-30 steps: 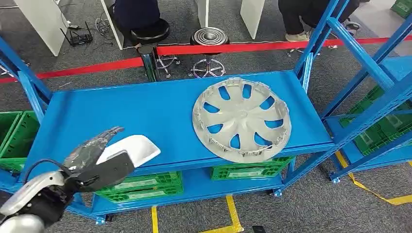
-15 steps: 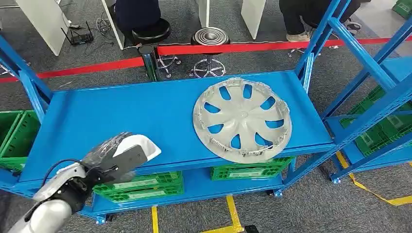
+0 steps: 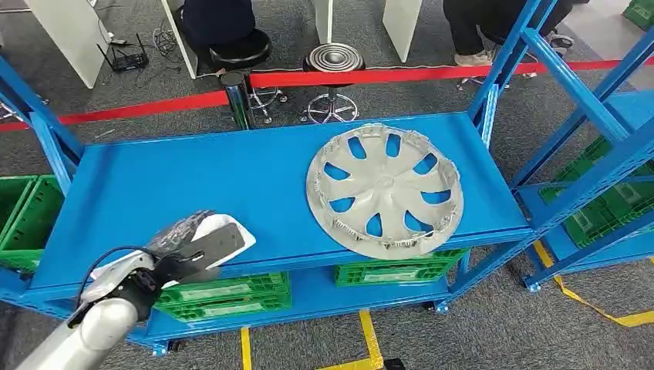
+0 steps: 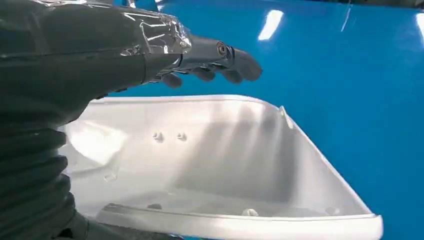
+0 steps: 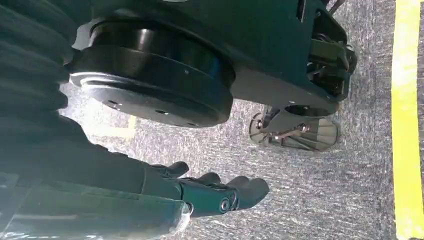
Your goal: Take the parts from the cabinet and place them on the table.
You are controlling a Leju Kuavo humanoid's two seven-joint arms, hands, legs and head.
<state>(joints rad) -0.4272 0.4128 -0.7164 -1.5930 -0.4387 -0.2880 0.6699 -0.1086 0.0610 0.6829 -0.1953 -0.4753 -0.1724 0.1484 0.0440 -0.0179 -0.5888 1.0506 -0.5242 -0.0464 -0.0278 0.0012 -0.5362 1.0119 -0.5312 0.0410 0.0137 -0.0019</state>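
Left hand (image 3: 187,240) is over the white part (image 3: 224,230) at the front-left of the blue shelf (image 3: 231,177), near the front edge. In the head view the hand covers most of the part; only its right end shows. Left wrist view: fingers (image 4: 235,62) are stretched out straight above the part's far rim, thumb side low beside the near rim. The part (image 4: 210,165) is a hollow white shell with its open side toward the camera, resting on the shelf (image 4: 350,75). Fingers are apart, not wrapped round the rim; can't tell whether they touch it. Reads as released, holding nothing.

Silver wheel cover (image 3: 384,189) lies flat on the right half of the same shelf, its front edge overhanging the shelf's front edge a little. Well apart from the white part.

Right hand (image 5: 220,192) hangs over grey carpet, fingers loosely curled with nothing in them. Yellow floor tape (image 5: 407,120) beside it.

Green crates (image 3: 224,293) on the lower shelf. Red barrier tape (image 3: 139,108) and stools (image 3: 332,62) behind the rack, with seated people beyond.
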